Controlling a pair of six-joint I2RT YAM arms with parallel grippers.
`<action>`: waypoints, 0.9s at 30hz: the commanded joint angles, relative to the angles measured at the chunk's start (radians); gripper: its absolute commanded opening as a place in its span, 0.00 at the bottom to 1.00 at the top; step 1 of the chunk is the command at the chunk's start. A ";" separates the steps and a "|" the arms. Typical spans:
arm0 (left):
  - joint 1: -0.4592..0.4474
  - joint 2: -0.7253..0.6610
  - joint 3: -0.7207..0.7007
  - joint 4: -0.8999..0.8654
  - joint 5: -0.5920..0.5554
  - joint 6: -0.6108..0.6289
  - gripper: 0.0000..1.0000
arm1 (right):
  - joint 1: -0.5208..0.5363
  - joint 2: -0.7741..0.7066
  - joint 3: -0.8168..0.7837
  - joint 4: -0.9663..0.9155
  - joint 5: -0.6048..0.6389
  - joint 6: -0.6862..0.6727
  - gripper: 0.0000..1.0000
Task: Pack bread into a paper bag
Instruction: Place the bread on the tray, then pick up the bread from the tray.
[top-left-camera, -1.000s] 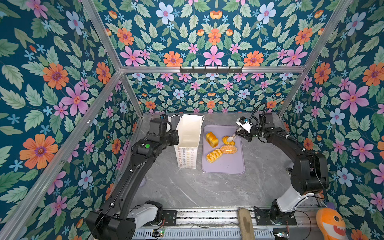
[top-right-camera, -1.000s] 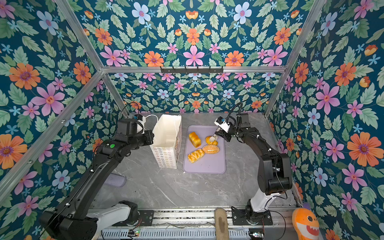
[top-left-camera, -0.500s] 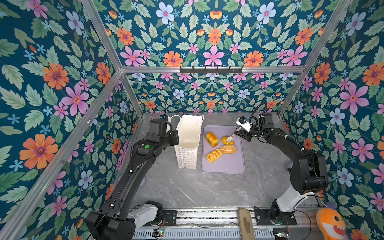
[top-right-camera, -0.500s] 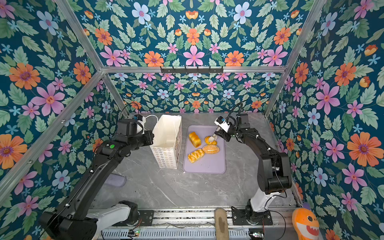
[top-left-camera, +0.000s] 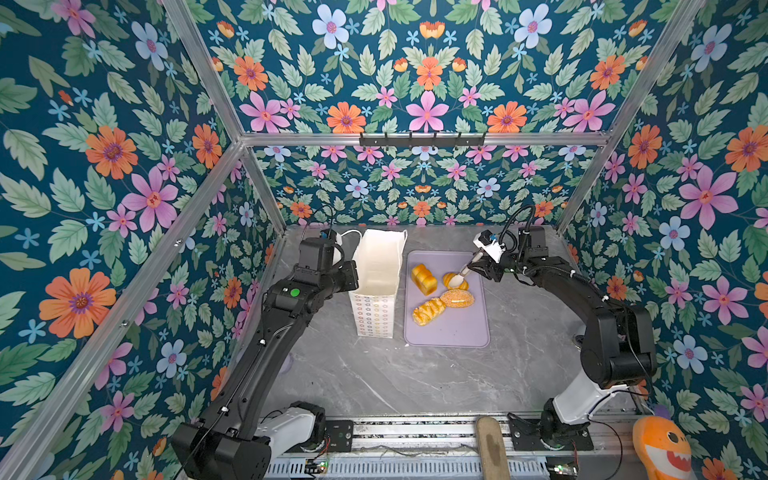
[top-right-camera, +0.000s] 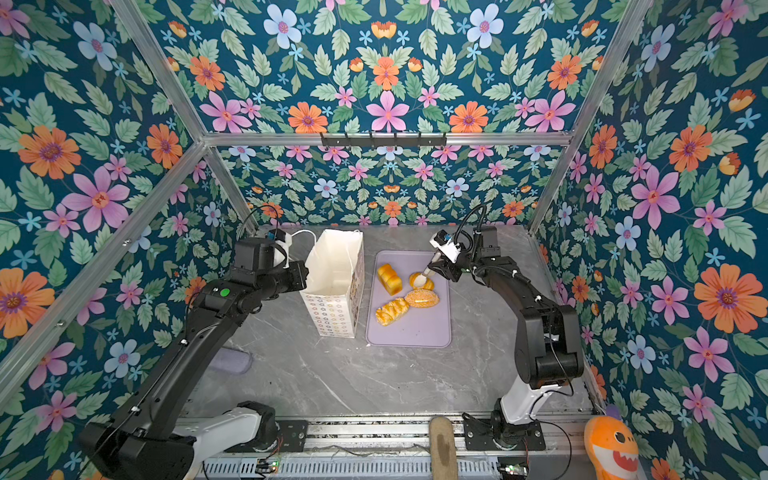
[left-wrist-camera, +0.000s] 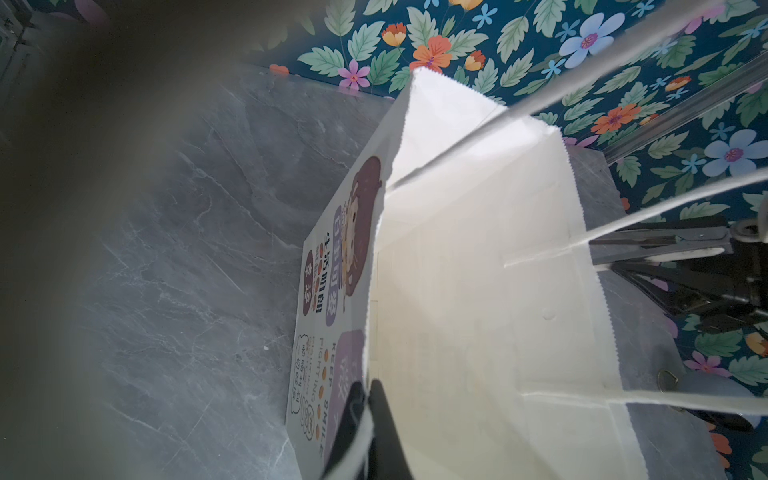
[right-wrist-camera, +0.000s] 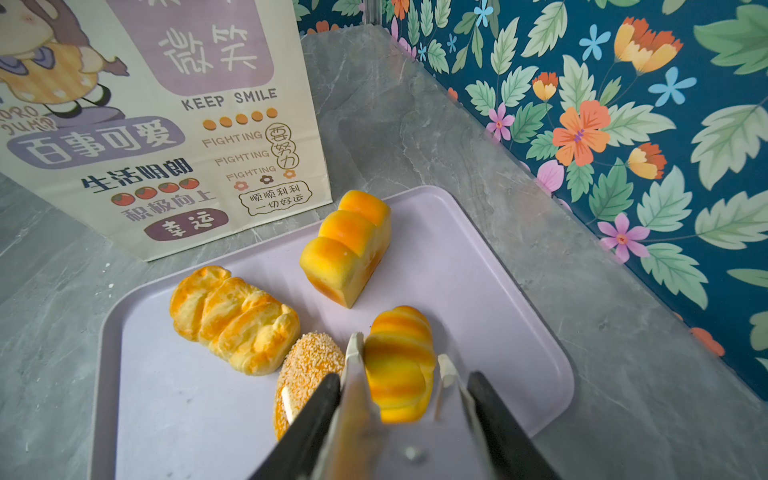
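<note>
Half open and holding pale tongs, my right gripper (right-wrist-camera: 399, 351) has their tips astride the ridged golden shell-like bun (right-wrist-camera: 401, 374), which lies lengthwise between the jaws, by the lilac plastic tray's (right-wrist-camera: 478, 257) right edge.

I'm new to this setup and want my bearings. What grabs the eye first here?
The loud floral wallpaper on every wall hits first. Against it, four golden breads sit on a lilac tray toward the back of the grey table, with a tall white paper bag standing beside it. The right hand holds tongs open around the ridged bun.
</note>
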 joint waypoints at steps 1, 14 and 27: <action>0.001 -0.005 0.001 0.019 0.004 0.007 0.00 | 0.005 -0.009 0.004 0.015 -0.038 0.009 0.49; 0.000 -0.017 -0.003 0.017 0.004 0.008 0.00 | 0.025 -0.004 -0.007 0.024 0.071 0.007 0.50; 0.001 -0.010 0.006 0.016 0.007 0.009 0.00 | 0.056 0.015 -0.006 0.034 0.081 0.027 0.50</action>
